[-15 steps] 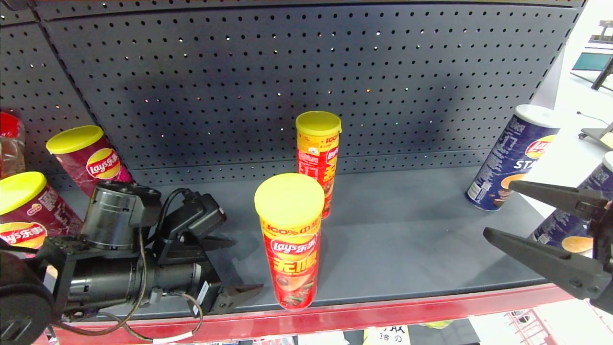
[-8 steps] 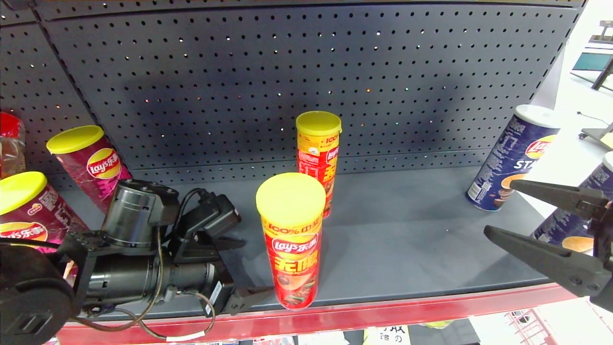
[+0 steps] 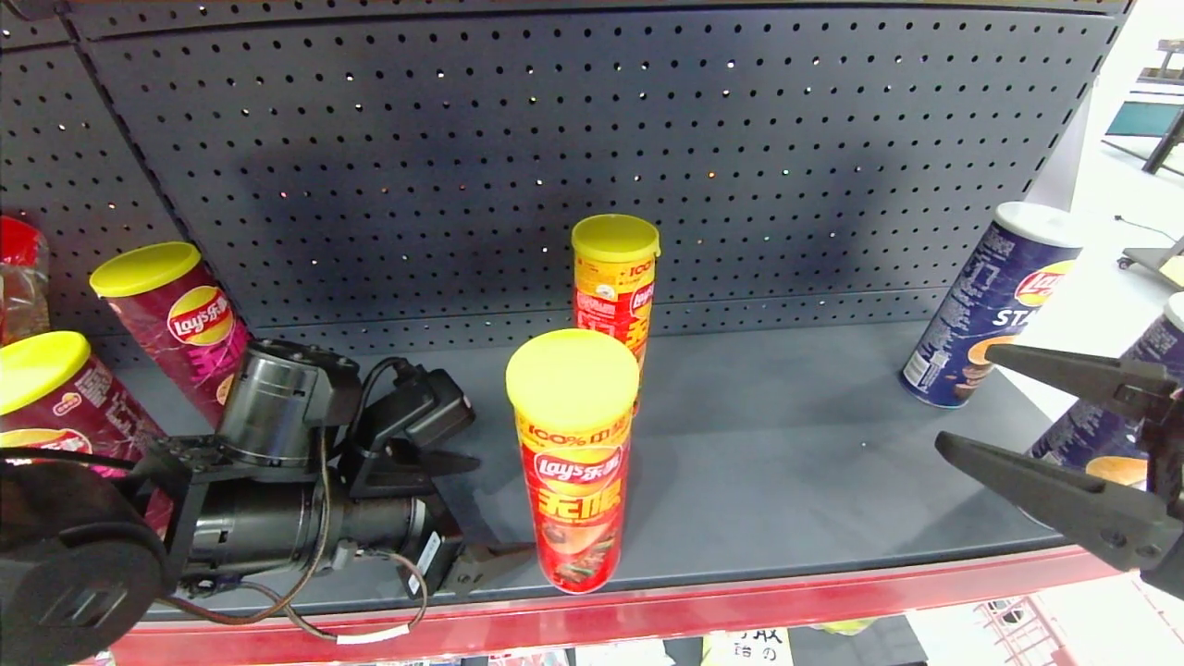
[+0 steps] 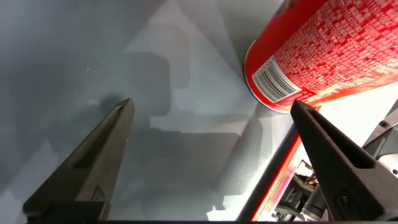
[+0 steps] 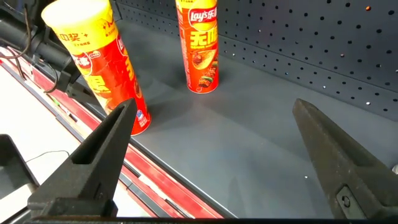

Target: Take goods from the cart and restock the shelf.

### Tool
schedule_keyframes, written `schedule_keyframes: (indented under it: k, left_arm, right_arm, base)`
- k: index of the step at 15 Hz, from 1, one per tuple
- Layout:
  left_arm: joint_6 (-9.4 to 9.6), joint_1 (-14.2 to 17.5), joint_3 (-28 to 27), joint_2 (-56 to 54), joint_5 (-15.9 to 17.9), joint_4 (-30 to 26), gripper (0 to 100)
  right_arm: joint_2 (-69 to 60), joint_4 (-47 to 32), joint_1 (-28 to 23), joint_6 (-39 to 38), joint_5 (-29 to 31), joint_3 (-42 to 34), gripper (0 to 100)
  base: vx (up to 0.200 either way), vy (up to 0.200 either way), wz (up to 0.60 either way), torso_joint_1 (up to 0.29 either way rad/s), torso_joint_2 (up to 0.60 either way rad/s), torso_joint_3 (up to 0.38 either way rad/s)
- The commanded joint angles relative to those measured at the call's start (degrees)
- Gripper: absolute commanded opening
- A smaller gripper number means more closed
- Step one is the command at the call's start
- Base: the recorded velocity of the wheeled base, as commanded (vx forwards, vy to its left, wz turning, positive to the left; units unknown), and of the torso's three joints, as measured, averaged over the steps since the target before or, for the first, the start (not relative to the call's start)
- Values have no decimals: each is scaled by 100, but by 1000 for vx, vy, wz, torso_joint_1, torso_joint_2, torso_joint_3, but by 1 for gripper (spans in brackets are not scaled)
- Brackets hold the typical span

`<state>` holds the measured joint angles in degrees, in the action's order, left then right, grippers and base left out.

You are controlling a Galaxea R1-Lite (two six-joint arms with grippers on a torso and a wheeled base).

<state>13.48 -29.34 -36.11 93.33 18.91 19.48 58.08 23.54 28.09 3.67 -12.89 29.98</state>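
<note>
Grey metal shelf point(image 3: 786, 462) with a red front lip point(image 3: 740, 597) and a perforated back panel point(image 3: 555, 139) carries the chip cans. A red-and-yellow can point(image 3: 573, 462) with a yellow lid stands upright near the front edge, about midway along the shelf. A second can of the same kind point(image 3: 613, 287) stands upright behind it, close to the back panel.

Two magenta cans sit at the left end of the shelf, one near the back point(image 3: 176, 310) and one nearer the front point(image 3: 46, 398). At the right end there are two blue cans, one toward the back point(image 3: 990, 305) and one partly hidden at the front corner point(image 3: 1101, 435).

The left jaws lie low over the shelf by the front edge, spread apart and holding nothing. One fingertip point(image 3: 499, 560) is just beside the front can's base, and contact cannot be judged. The right jaws hang off the right front corner of the shelf, spread wide and empty, well apart from both red-and-yellow cans.
</note>
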Motion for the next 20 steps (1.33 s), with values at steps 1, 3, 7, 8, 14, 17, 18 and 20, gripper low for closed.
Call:
schedule_keyframes:
  k: [1,3,7,8,14,17,18,20]
  left_arm:
    - [-4,-36,-10,18,-1,3,100]
    - [-4,-72,-19,27,-1,3,100]
    - [-12,-124,-45,89,-1,3,100]
    - [-12,-124,-45,98,-1,3,100]
    - [-12,-124,-142,168,-10,3,100]
    - [-12,-124,-239,238,-10,3,100]
    - [-12,-124,-248,247,-10,3,100]
    - [-12,-142,-256,256,-10,3,100]
  right_arm:
    - [20,1,4,2,-3,-1,100]
    - [20,1,4,2,-3,-1,100]
    - [11,1,4,2,-3,8,100]
    - [11,1,4,2,-3,8,100]
    - [11,1,4,2,-3,-1,100]
    - [11,1,4,2,-3,-1,100]
    - [11,1,4,2,-3,-1,100]
    - [11,1,4,2,-3,8,100]
  base:
    - [0,0,0,0,0,0]
    - [0,0,0,0,0,0]
    - [0,0,0,0,0,0]
    - [0,0,0,0,0,0]
    - [0,0,0,0,0,0]
    - [0,0,0,0,0,0]
    - [0,0,0,0,0,0]
    - [0,0,0,0,0,0]
